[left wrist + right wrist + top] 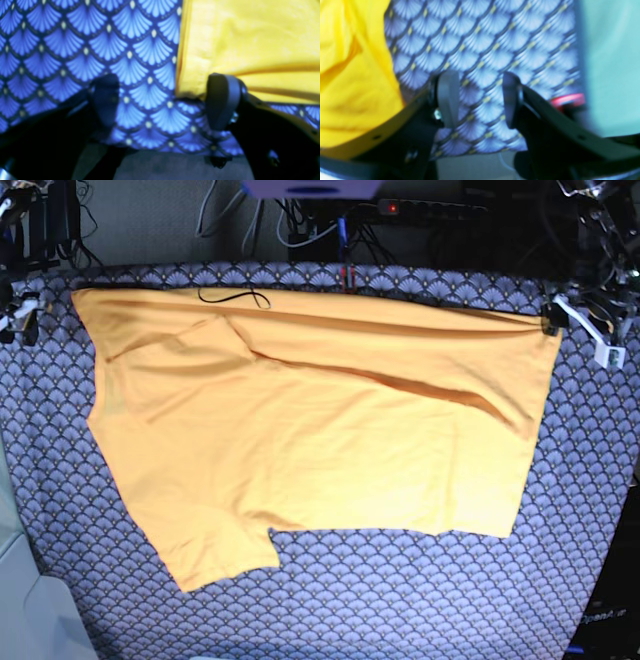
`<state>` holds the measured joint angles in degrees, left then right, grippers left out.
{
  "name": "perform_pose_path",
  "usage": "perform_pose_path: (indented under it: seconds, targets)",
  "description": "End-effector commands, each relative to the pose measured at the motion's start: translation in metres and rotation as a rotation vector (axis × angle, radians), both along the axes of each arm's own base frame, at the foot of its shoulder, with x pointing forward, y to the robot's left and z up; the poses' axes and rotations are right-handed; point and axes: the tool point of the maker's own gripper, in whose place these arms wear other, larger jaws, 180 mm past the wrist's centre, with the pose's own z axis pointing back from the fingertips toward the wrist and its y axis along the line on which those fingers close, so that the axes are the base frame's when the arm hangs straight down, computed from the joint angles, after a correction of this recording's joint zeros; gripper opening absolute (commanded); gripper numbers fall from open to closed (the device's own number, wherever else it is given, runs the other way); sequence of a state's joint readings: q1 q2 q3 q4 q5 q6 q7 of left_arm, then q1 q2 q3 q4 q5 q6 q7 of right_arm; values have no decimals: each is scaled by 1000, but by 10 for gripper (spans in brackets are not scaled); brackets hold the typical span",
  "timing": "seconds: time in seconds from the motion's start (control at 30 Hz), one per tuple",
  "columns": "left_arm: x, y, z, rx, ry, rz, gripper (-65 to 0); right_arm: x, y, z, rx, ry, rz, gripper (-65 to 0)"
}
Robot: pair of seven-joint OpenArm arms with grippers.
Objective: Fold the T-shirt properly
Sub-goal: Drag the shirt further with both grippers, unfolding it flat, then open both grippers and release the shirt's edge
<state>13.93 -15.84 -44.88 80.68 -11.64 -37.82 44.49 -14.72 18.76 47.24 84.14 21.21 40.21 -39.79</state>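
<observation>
Base view: T-shirt [310, 450] spread flat on patterned cloth [400, 600] over counter. Left gripper [163, 100] jaws spread, empty, at shirt's corner. Right gripper [480, 97] jaws apart, seemingly empty.

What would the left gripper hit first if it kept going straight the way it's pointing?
Probably the patterned cloth: the open left gripper points mostly at it. One finger sits at the T-shirt corner; depth is unclear.

looks like a lab or workshop: tangled cables [300, 220] and a power strip [430, 208] (red light on) behind a cloth-covered table [400, 600].
</observation>
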Motion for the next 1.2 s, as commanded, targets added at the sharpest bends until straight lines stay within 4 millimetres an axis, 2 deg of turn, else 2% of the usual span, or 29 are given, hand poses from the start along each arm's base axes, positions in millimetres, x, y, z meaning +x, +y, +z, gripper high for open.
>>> perform_pose_path:
  seconds: [0.0, 0.07, 0.23, 0.33, 0.4, 0.5, 0.6, 0.67, 0.8, 0.87, 1.03, 1.17]
  targets:
    - [5, 19, 13, 52, -15, 28, -132, 19, -8, 22, -29, -71, 8, -359]
    - [19, 25, 24, 60, -57, 42, -132, 37, -7, 31, -44, -71, 36, -359]
    - [68, 27, 57, 67, -175, 41, -132, 95, 15, 53, -66, -76, 149, -359]
    - [84, 25, 69, 68, -201, 41, -132, 125, 19, 69, -129, -66, 182, -359]
    - [86, 24, 71, 66, -186, 42, -132, 137, 21, 75, -165, -48, 193, -359]
    - [80, 23, 65, 61, -163, 44, -132, 143, 24, 77, -169, -49, 193, -359]
    - [58, 23, 49, 57, -112, 46, -132, 146, 28, 77, -162, -60, 197, -359]
    - [52, 23, 46, 58, -120, 44, -132, 147, 29, 77, -159, -63, 197, -359]
    - [53, 19, 49, 59, -170, 4, -132, 165, 49, 82, -165, -75, 261, -359]
    - [57, 20, 51, 57, -179, 8, -132, 174, 58, 74, -143, -57, 288, -359]
    - [91, 22, 63, 30, -245, 24, -132, 206, 70, 64, -59, -32, 309, -359]
    - [137, 28, 85, 32, -301, 27, -132, 235, 91, 60, -12, -42, 366, -359]
